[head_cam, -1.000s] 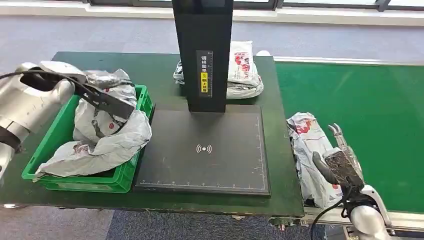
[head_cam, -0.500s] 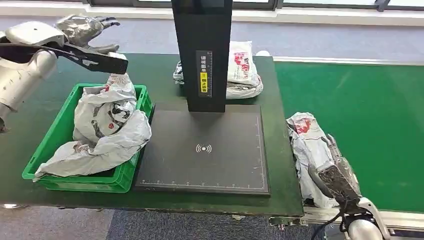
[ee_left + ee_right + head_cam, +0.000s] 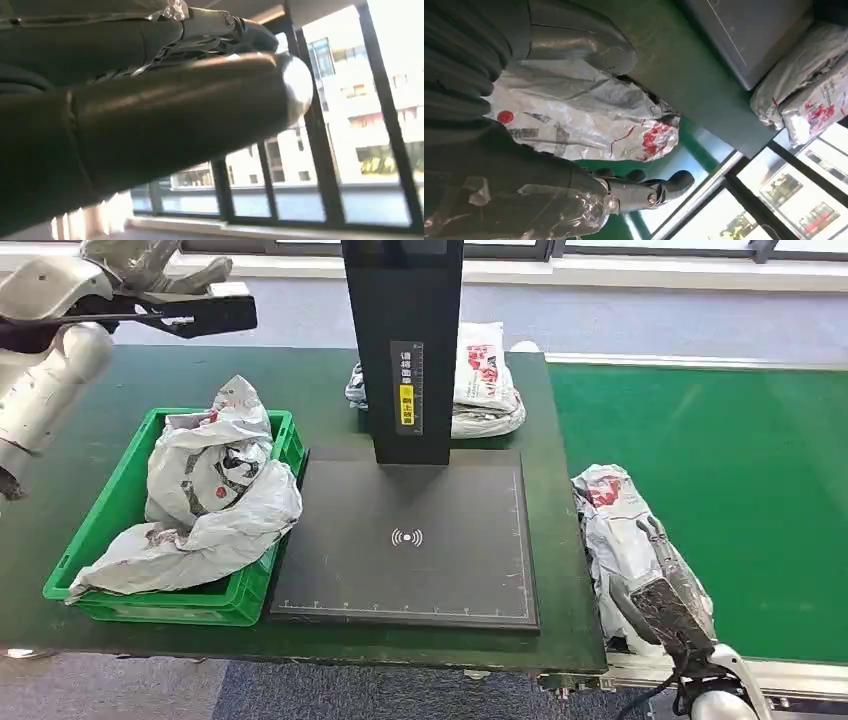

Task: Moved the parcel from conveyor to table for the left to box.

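A crumpled grey parcel [image 3: 608, 525] with red print lies at the near left edge of the green conveyor [image 3: 730, 490], beside the table. My right hand [image 3: 668, 592] hovers over its near end, fingers apart. In the right wrist view the thumb [image 3: 589, 47] lies on one side of the parcel [image 3: 584, 115] and the dark fingers [image 3: 644, 192] stretch along the other, without gripping it. My left hand [image 3: 150, 265] is raised high above the table's far left corner and holds nothing. The green box [image 3: 65, 580] on the left of the table holds several grey parcels [image 3: 205, 500].
A black scanner pad [image 3: 410, 535] with a tall black column [image 3: 403, 340] takes up the middle of the dark green table [image 3: 560, 630]. Behind the column lies a pile of parcels [image 3: 487, 380]. Grey carpet surrounds the table.
My left arm has lifted from the green box up and away to the far left, empty. My right hand has sunk lower and nearer over the parcel on the conveyor.
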